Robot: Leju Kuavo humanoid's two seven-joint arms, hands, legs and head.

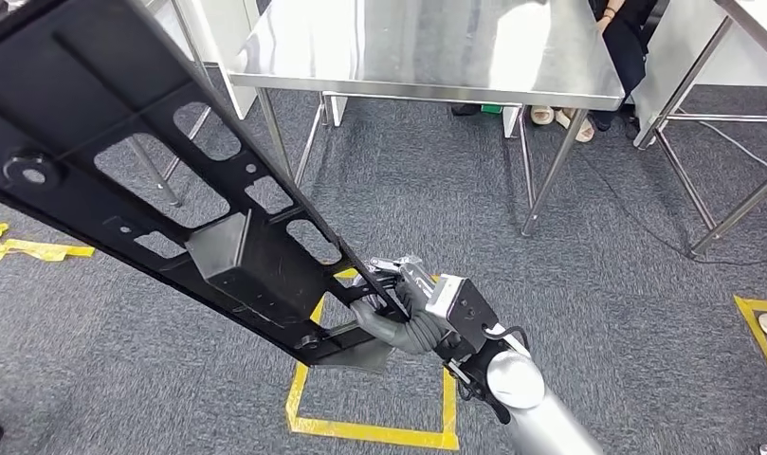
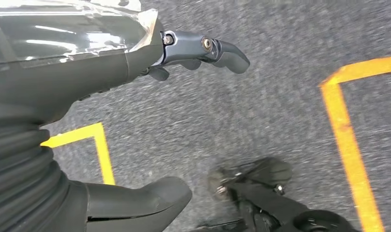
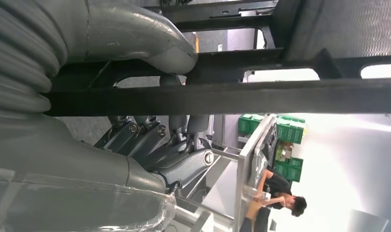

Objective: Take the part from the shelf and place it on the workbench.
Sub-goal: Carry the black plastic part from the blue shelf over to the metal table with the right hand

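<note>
The part (image 1: 171,180) is a long black metal frame with cut-out windows and a small box on it. In the head view it slants from the top left down to the centre, held above the carpet. My right hand (image 1: 408,318) grips its lower end, thumb under one rail and fingers (image 3: 150,140) wrapped over the bar (image 3: 232,96). The steel workbench (image 1: 436,57) stands ahead at the top centre, its top bare. My left hand (image 2: 150,96) hangs over the grey carpet with thumb and fingers apart, holding nothing.
Yellow tape marks a square (image 1: 370,431) on the carpet below the part. A second steel table (image 1: 739,38) stands at the top right. A person (image 1: 626,38) sits behind the workbench, feet (image 1: 559,118) showing under it. Table legs (image 1: 550,180) reach the floor ahead.
</note>
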